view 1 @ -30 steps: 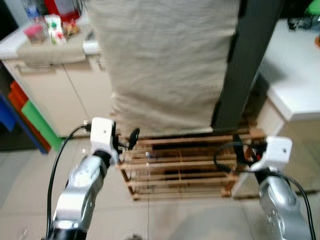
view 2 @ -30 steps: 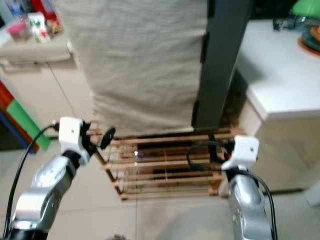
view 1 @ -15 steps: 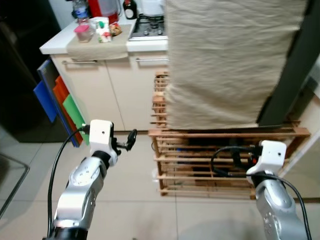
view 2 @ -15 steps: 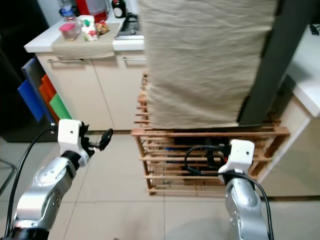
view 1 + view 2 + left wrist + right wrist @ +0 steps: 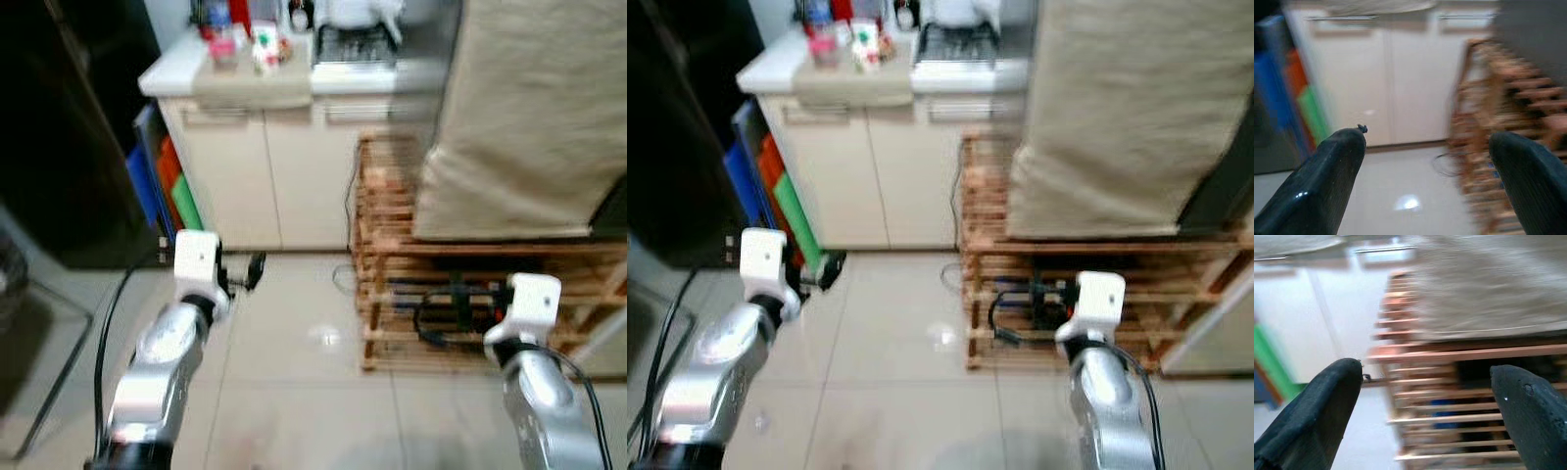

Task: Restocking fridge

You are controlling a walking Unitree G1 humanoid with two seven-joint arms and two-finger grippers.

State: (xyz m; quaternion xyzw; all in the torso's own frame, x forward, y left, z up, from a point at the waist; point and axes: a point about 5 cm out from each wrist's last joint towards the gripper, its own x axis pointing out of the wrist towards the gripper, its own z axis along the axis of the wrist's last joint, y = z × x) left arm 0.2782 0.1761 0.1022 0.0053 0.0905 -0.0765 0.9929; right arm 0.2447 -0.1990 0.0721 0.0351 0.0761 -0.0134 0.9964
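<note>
Kitchen, blurred by camera motion. Left gripper (image 5: 1425,186) held forward over pale tiled floor (image 5: 294,392), fingers (image 5: 1322,181) spread wide apart, nothing between them. Right gripper (image 5: 1425,416) held ahead of wooden slatted rack (image 5: 470,294), fingers (image 5: 1308,416) likewise spread, holding nothing. Dark fridge (image 5: 69,127) at far left of head views, well apart from left gripper and off to its left, not between either set of jaws; door state impossible to tell. Cream cabinets (image 5: 284,166) straight ahead with white counter (image 5: 176,73) on top. Blurred jars and packets (image 5: 240,39) on counter, too small to identify. Blue, orange and green boards (image 5: 162,186) leaning upright between fridge and cabinets. Beige cloth (image 5: 529,108) draped over something tall standing on rack, hanging down to rack's top slats. Black cable (image 5: 446,318) looped in front of rack near right wrist. Dark items on rack's lower shelf, unclear.
</note>
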